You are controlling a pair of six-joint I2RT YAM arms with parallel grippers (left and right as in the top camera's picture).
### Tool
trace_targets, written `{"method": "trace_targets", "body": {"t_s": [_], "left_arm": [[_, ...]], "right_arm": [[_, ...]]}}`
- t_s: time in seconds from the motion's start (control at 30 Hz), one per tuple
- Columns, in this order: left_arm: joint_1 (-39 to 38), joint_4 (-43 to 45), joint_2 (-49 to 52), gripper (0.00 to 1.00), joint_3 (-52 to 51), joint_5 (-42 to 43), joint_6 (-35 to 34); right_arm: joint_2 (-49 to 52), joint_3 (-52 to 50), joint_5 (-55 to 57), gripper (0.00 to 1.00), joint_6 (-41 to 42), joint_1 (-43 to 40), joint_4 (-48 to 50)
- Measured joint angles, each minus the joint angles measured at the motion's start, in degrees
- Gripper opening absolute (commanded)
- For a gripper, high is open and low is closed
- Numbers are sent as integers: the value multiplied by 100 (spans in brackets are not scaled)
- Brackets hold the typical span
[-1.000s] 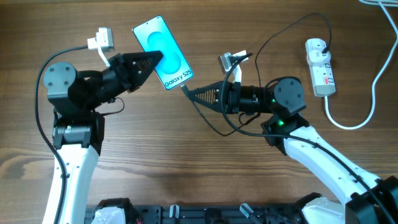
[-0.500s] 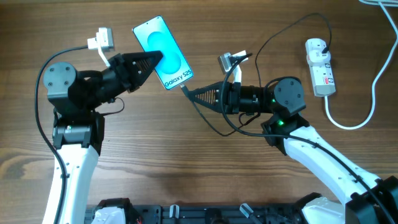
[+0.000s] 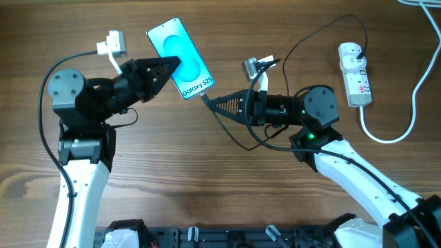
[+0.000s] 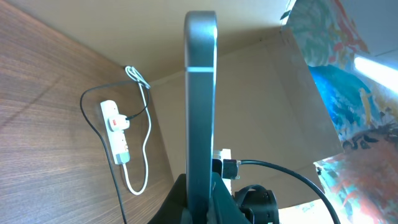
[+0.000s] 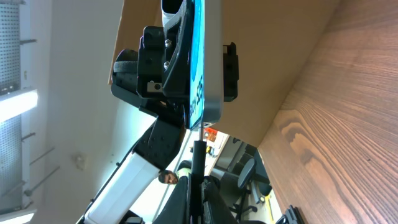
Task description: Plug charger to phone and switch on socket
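You have the flat rectangular phone (image 3: 180,58), cyan screen up with "Galaxy S25" lettering, held up diagonally far and left of centre. Your left gripper (image 3: 172,67) is clamped on it. Your right gripper (image 3: 209,102) is pinched together on the thin black charger cable (image 3: 231,131), whose dark tip meets the phone's near edge. The white power strip socket (image 3: 354,74) lies well apart, far right, with 1 white plug (image 3: 350,49) in it.

The phone (image 3: 180,58) (cyan screen lit, "Galaxy S25" printed on it) faces up, angled diagonally. The black charger (image 5: 197,152) meets its bottom edge. The white socket (image 3: 354,74) lies far right, 1 plug inserted.
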Motion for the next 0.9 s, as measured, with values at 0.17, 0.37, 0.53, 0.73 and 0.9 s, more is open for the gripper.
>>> {"method": "trace_targets", "body": {"t_s": [0.17, 0.37, 0.53, 0.73, 0.9], "left_arm": [[0, 2, 9, 4, 0, -20, 0], [0, 2, 11, 4, 0, -20, 0], [0, 2, 11, 4, 0, -17, -2], [0, 2, 11, 4, 0, -39, -2], [2, 2, 11, 4, 0, -63, -2]], "right_arm": [[0, 0, 42, 4, -2, 2, -2], [0, 0, 42, 4, -4, 2, -48], [0, 0, 44, 5, -4, 37, -50], [0, 0, 140, 4, -4, 59, -50], [0, 0, 210, 5, -133, 68, -57]]}}
